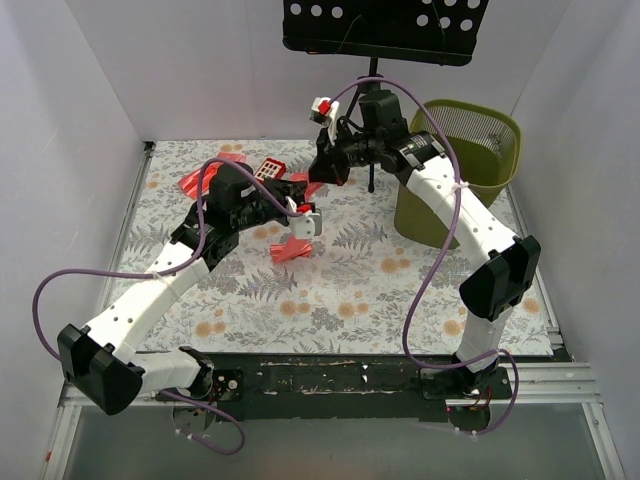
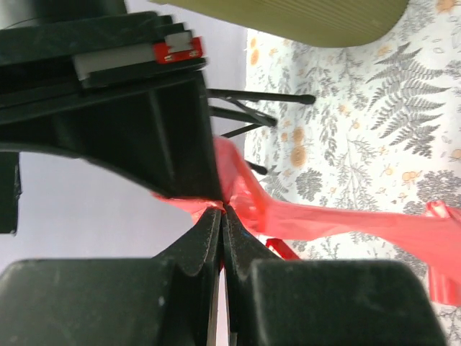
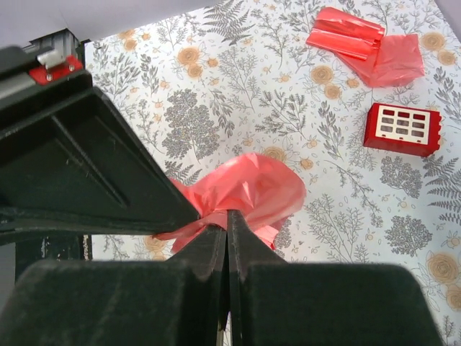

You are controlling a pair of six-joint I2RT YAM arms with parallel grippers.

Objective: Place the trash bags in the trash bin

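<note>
— How far along is it judged to be?
— Early. One red bag (image 2: 346, 223) is pinched in the left gripper (image 2: 223, 209), its jaws pressed together on the film. The same bag (image 3: 245, 187) is pinched likewise in the right gripper (image 3: 227, 216).
— What is left?
— Loose bags (image 3: 367, 47) beyond lie untouched, and nothing red is seen in the bin (image 1: 480, 135) — every bag is yet to be dropped there.

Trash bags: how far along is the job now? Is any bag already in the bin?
Done: nothing that shows; no red film is visible inside the trash bin. In hand: the left gripper and the right gripper are each shut on red bag film, held short of the bin. Left: dropping this bag in, then the loose bags lying near the small red box.
</note>
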